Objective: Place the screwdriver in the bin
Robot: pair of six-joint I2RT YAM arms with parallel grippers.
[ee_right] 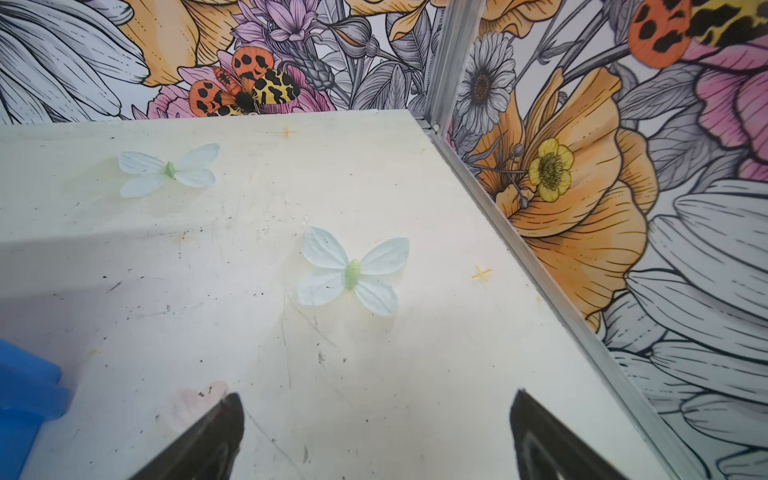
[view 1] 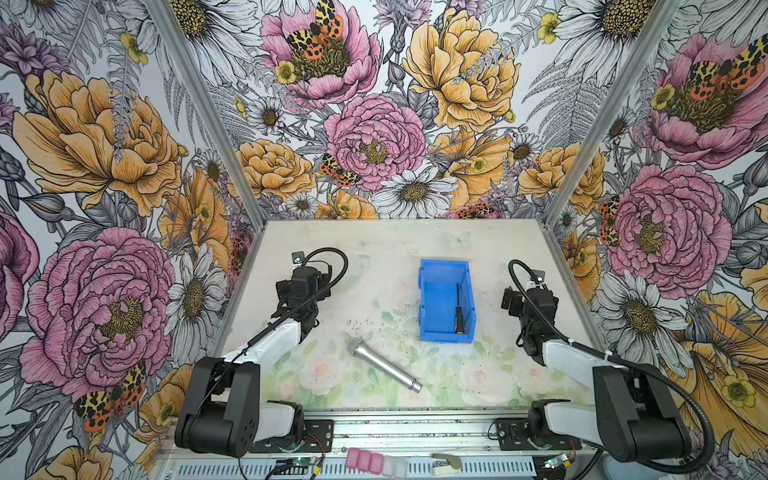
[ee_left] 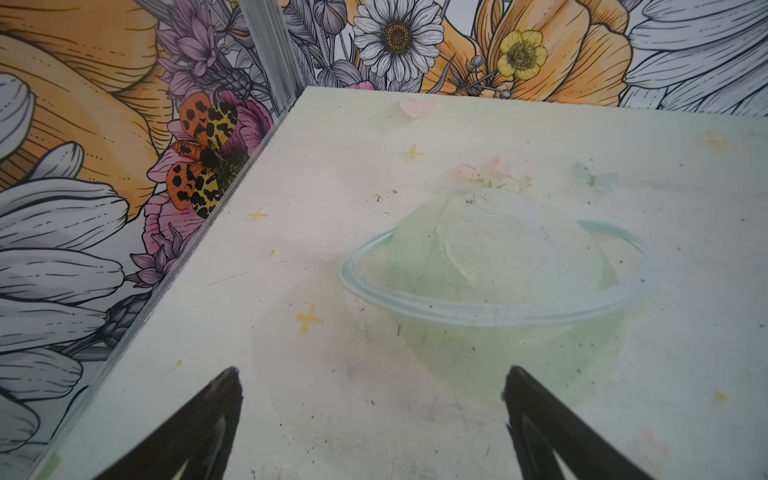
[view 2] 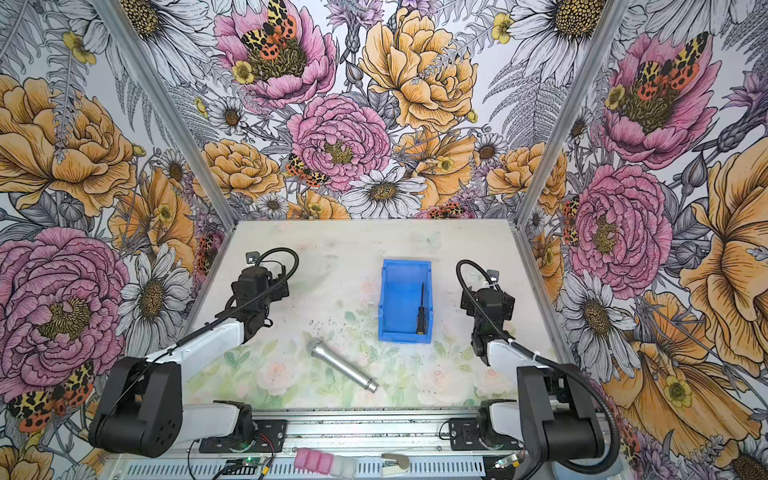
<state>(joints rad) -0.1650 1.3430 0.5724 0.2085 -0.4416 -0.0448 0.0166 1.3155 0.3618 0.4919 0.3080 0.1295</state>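
— Where is the screwdriver point(view 1: 459, 309) seen in both top views?
— It is seen inside the bin point(view 1: 438, 303), along the wall on the right arm's side, apart from all fingers. A microphone point(view 1: 386, 365) is laid on the counter point(view 1: 374, 249) off the bin's near corner.
— The left wrist view?
— The left fingers point(ee_left: 208, 428) are spread wide, nothing gripped, over bare counter.
— The right wrist view?
— The right fingers point(ee_right: 548, 440) are parted and empty. A corner of the bin is caught beside them, and open counter runs to the wall rail point(ee_right: 540, 266).

The bin point(view 1: 438, 303) is glossy blue plastic, the microphone point(view 1: 386, 365) satin silver metal — the table point(view 1: 374, 257) matt, scuffed.
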